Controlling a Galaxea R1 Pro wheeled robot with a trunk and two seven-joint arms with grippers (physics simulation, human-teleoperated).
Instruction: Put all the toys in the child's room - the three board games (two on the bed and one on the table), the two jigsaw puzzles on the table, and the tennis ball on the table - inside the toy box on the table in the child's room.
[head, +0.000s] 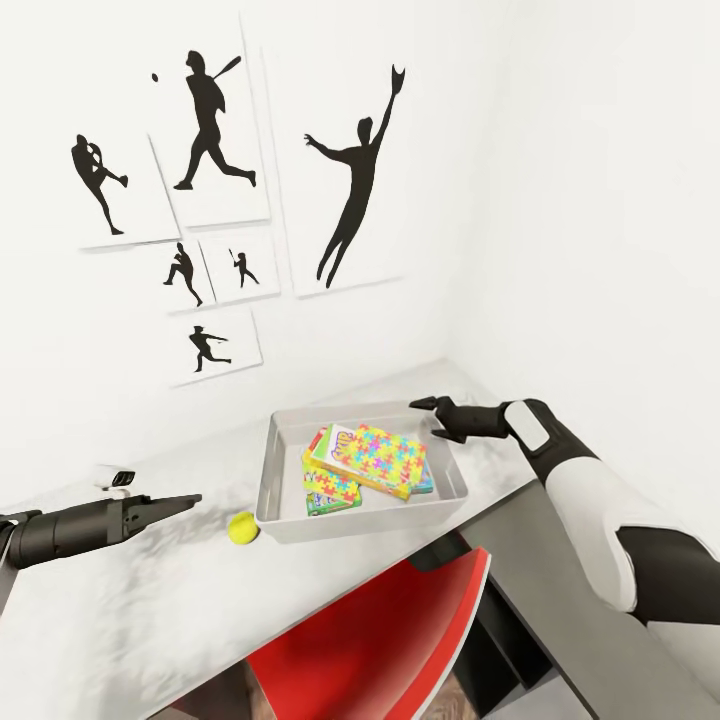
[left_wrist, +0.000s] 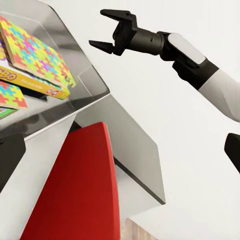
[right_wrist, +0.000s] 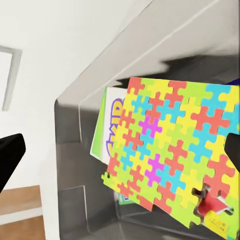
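Yellow-green, the tennis ball (head: 241, 527) lies just beyond the left gripper (head: 190, 499), whose jaws are wide apart; approach level. Right gripper's (head: 428, 411) jaws stand apart, empty, over the toy box (head: 284, 520).

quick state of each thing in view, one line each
toy box: upright on the table, holding a stack of flat boxes
jigsaw puzzle: lying on top of the stack in the toy box
Skip-Bo game: in the toy box, under the jigsaw puzzle
tennis ball: on the table, outside the toy box
left gripper: empty, jaws wide apart, open
right gripper: open, empty, above the toy box's far corner
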